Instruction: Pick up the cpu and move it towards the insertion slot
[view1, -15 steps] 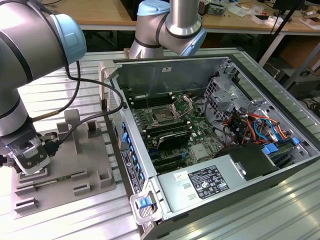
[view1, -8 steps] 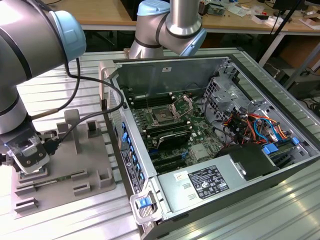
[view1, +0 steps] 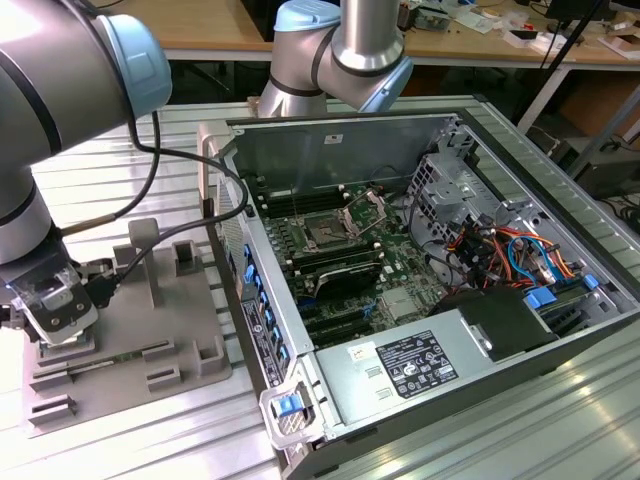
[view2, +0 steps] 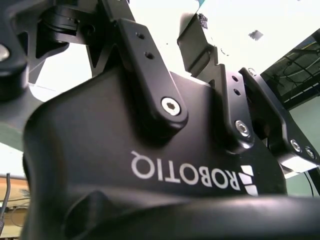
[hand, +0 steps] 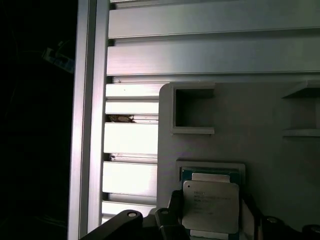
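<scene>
One step is in hand, by my reading: the pick-up, at its very start. In the first wrist view the cpu (hand: 210, 200) lies silvery top up at a square pocket of the grey holder plate (hand: 265, 150), with a green edge showing along one side. Dark parts of the end effector (hand: 211, 216) stand close on two opposite sides of it. Whether the end effector is clamped on the chip or standing open around it, I cannot tell. Nor can I tell whether the chip is seated in the pocket or just lifted clear.

In the exterior view the arm (view1: 60, 120) reaches down low over that plate, at the exterior view's left, on the slatted metal surface (view1: 150, 445). The insertion slot (view1: 325, 234) is well apart from it, inside the open computer case (view1: 330, 150) towards the exterior view's right. Its dark centre is exposed and its metal retention plate (view1: 366, 210) is tipped up beside it.

None of the carry looks done. As I judge it, the move to the slot calls for a firm, level hold on the chip's edges and a straight lift out of the pocket. It also calls for enough height to clear the case wall (view1: 235, 260) that stands between plate and board.
</scene>
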